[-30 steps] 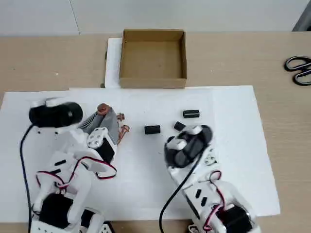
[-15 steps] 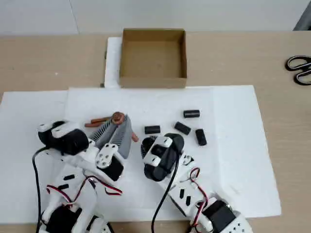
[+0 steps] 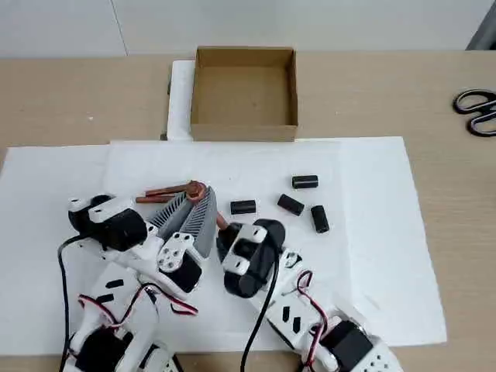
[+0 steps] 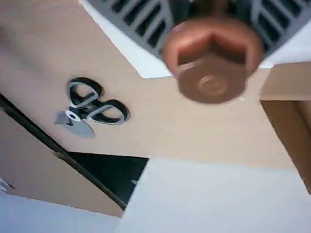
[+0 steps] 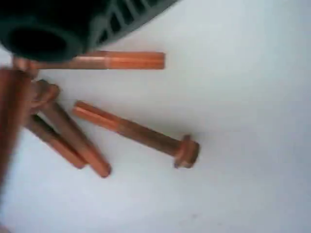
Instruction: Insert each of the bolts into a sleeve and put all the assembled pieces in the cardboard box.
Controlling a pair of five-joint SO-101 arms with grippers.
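The cardboard box (image 3: 244,93) sits well beyond me at the paper's far edge, empty, so boxing comes later. My left gripper (image 3: 194,195) is clamped on a bolt (image 4: 211,63), its head showing at the tips; my right gripper (image 3: 226,231) seems closed around a black sleeve (image 5: 39,34), close beside it. To mate them well, I judge I should bring shank and bore onto one axis, then push slowly without letting either twist.

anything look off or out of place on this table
Nothing is spilled or damaged. The one stray item is the pair of black-handled scissors on the bare wooden table at the high view's right edge, off the white paper sheet and no part of the job. The copper bolts and black sleeves lie loose.
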